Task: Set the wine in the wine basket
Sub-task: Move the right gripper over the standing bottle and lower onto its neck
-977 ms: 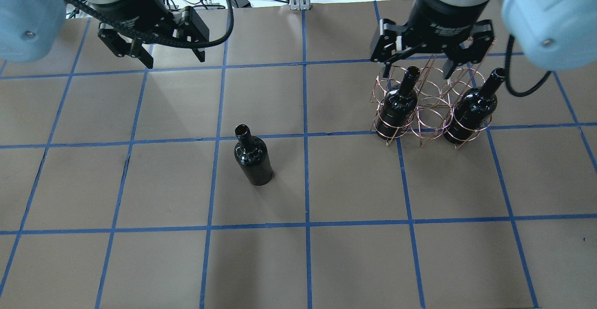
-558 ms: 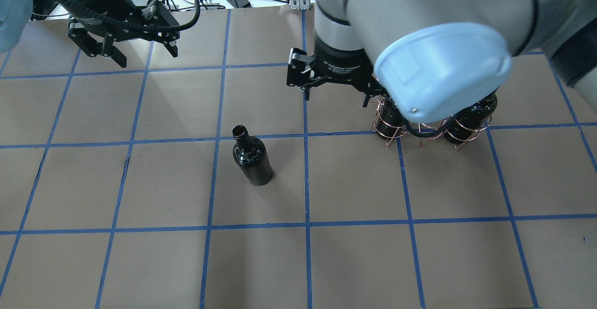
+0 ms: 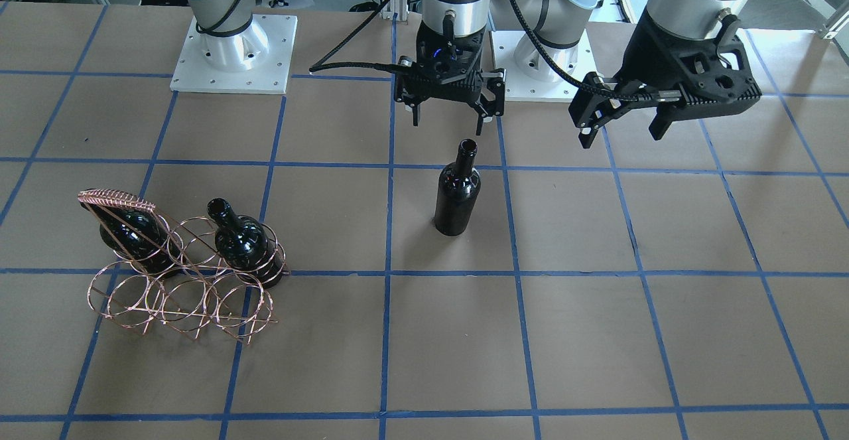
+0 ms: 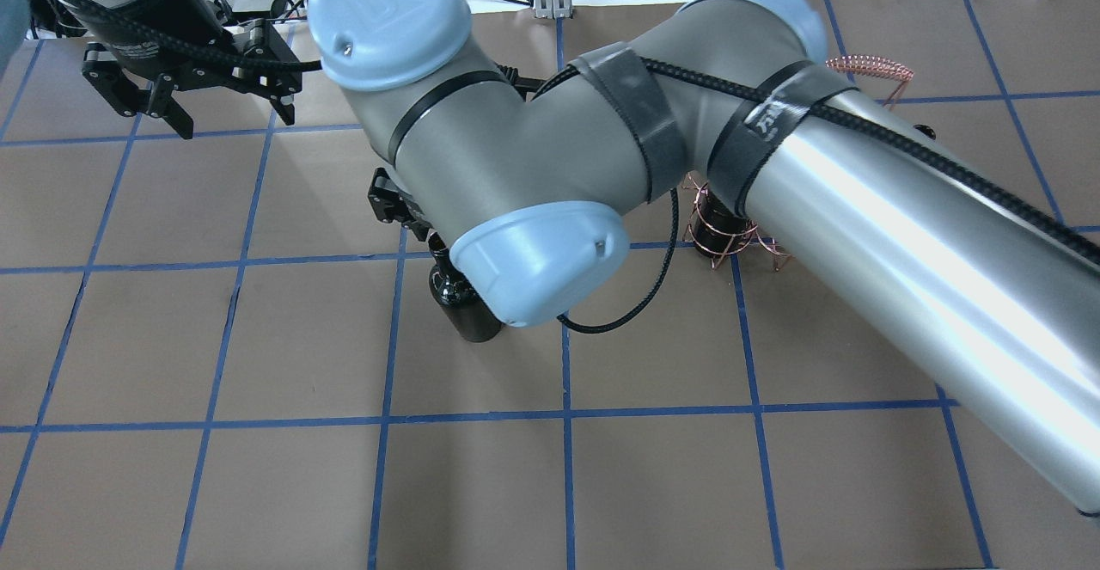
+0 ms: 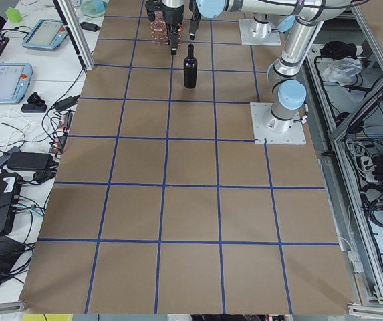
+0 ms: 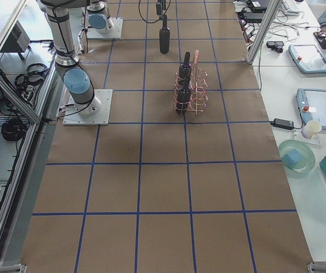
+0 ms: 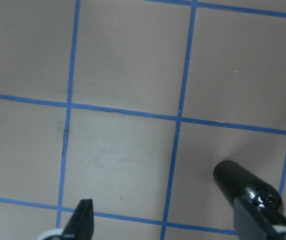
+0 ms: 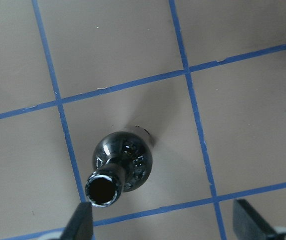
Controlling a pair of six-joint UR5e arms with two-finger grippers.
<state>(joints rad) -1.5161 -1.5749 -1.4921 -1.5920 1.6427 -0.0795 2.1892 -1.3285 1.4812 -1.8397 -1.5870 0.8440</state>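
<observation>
Wine (image 3: 457,194) is upright mid-table: long axis vertical, neck up, open mouth to the ceiling, base flat on the table (image 3: 597,334) in the middle of a blue-tape square. Right gripper (image 3: 449,120) hangs above it, a touch to the robot's side, jaws wide apart w/ nothing btwn them. Right wrist cam looks straight down the neck, mouth close to one finger, not touching. Left gripper (image 3: 620,131) is off over bare table, jaws apart too, holding nothing. Wine basket (image 3: 179,294) sits well apart from the wine, toward the robot's right, w/ two other bottles (image 3: 242,241) neck-up in the end rings of the row nearer the robot. Surface: brown sheet covering, blue tape grid, arms bolted on white base plates (image 3: 232,75) at the robot's edge. Room: bench across the table from the robot w/ tablets (image 5: 4,80), cables, alu frame posts, and a pale green bowl (image 6: 295,154) on the bench. Visibility: overhead cam is mostly blocked by the right arm (image 4: 773,209). Only the wine's lower body pokes out under the elbow cap, plus a basket corner and the handle coil (image 4: 868,67); the right jaws are nearly all hidden there. On the front cam the handle crosses one basket bottle, so its neck can't be made out. Left wrist cam has a dark glossy shape at lower right, blurred, can't tell what.
</observation>
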